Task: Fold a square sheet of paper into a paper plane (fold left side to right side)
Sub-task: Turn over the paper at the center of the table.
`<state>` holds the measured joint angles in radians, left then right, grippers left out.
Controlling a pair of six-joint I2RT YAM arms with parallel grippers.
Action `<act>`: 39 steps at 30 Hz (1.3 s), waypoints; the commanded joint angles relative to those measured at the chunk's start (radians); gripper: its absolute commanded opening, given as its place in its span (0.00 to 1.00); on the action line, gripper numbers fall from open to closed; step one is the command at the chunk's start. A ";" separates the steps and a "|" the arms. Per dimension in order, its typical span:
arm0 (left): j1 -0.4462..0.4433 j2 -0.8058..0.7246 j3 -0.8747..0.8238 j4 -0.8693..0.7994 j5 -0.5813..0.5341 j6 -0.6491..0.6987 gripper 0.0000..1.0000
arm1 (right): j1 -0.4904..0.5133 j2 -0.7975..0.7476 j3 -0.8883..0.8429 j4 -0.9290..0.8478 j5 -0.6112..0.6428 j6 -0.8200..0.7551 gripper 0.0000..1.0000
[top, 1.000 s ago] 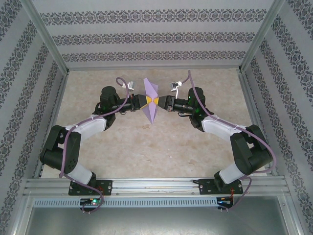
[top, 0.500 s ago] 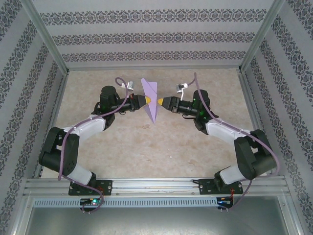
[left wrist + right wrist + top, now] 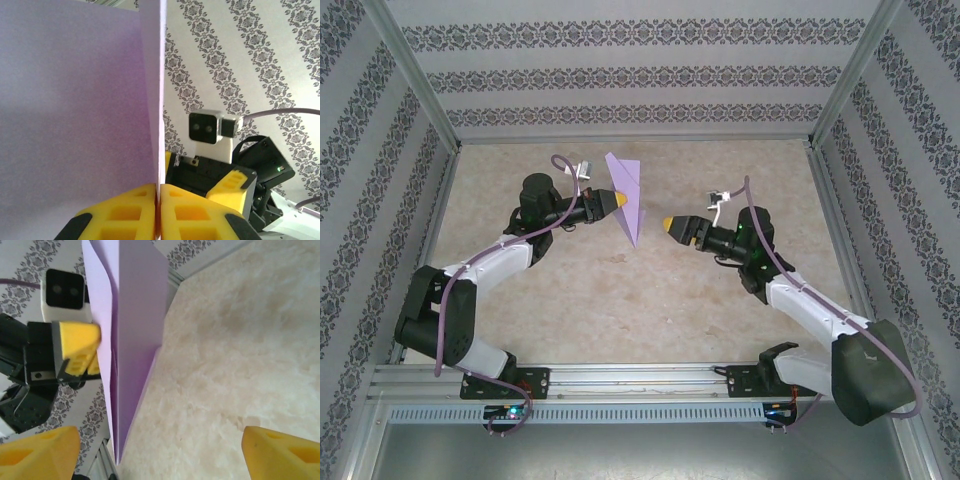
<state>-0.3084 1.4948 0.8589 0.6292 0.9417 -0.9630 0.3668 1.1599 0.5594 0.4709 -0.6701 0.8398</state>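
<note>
The square sheet of paper is lilac and folded into a slim pointed dart. It hangs in the air above the table with its tip pointing down toward the near side. My left gripper is shut on its left edge. In the left wrist view the yellow fingertips pinch the paper, which covers the left half. My right gripper stands open to the right of the paper, apart from it. In the right wrist view its jaws are spread wide, and the paper and the left gripper lie ahead.
The beige marbled table top lies below both arms. Patterned walls and metal frame posts enclose it on three sides. Purple cables loop over each wrist.
My right gripper let go of the paper, opened wide and drew back to the right and nearer. The left gripper kept its hold and barely moved.
</note>
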 commanded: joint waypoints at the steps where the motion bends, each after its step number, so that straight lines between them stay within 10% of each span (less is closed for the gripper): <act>1: -0.012 -0.016 0.023 0.077 0.015 -0.035 0.10 | 0.054 0.008 0.027 0.037 0.016 -0.001 0.86; 18: -0.041 -0.057 -0.029 0.071 -0.001 -0.040 0.10 | 0.188 0.186 0.157 0.131 0.063 -0.013 0.70; 39: -0.048 -0.058 -0.054 0.038 0.002 -0.006 0.21 | 0.181 0.225 0.206 0.078 0.050 -0.033 0.18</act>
<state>-0.3470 1.4601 0.8040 0.6891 0.9379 -1.0142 0.5522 1.3777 0.7361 0.5491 -0.6186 0.8314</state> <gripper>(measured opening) 0.208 0.198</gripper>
